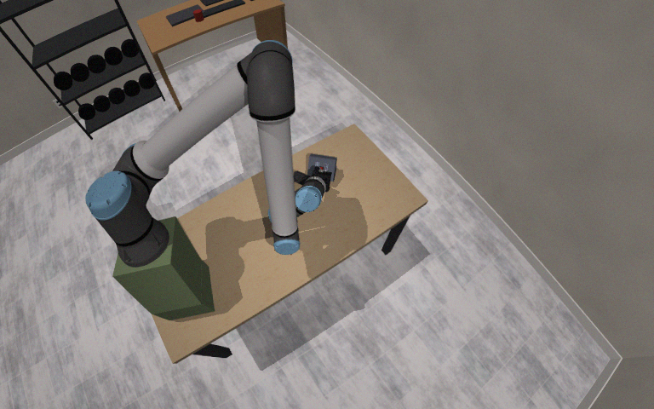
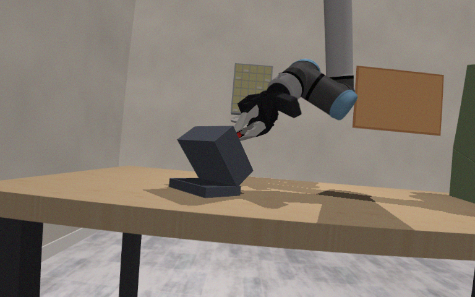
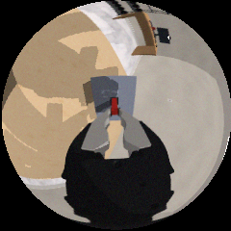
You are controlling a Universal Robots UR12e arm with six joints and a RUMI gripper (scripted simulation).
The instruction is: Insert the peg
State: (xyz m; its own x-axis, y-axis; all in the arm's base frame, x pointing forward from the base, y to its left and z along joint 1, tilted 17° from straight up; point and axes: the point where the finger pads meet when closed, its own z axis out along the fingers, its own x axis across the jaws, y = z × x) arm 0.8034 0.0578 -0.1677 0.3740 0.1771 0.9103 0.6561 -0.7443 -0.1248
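Peg (image 2: 239,134) sits clamped in the hand (image 2: 245,131), its long axis aimed straight into the sloped panel (image 2: 235,154), mostly buried.
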